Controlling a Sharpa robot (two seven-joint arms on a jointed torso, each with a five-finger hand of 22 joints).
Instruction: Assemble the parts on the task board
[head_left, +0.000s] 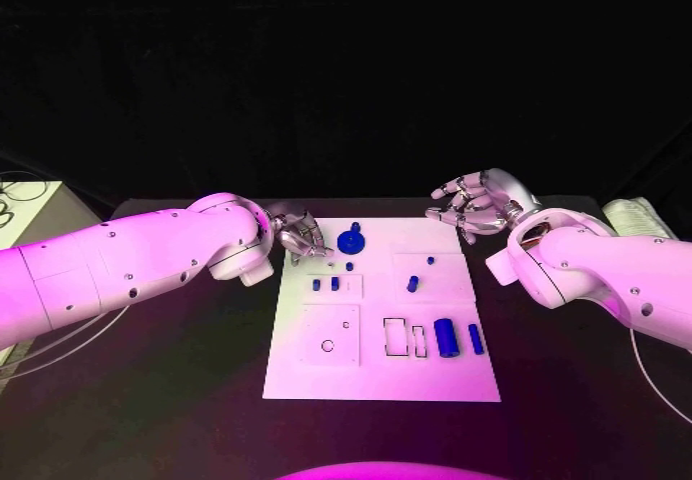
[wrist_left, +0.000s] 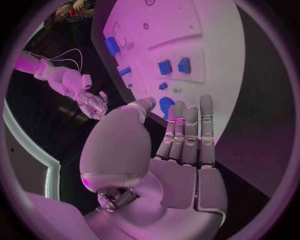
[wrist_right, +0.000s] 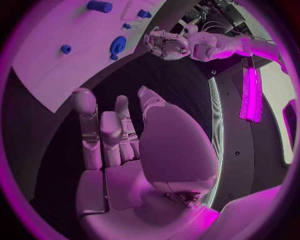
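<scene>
Judging by the task board, you have most of the assembly ahead of you. The blue parts lie scattered over it: a round disc-shaped part near the far edge, small pegs in the middle band, and two longer bars near the right side, beside outlined slots that look unfilled. Whether any small peg is already seated, you cannot tell.

The disc-shaped part sits just beside the left hand, close to its fingers but apart from them. In the left wrist view those fingers stand straight and side by side, holding nothing. The right hand hovers off the board's far right corner over the worktop, fingers loosely curled and apart, also holding nothing, well away from every part.
</scene>
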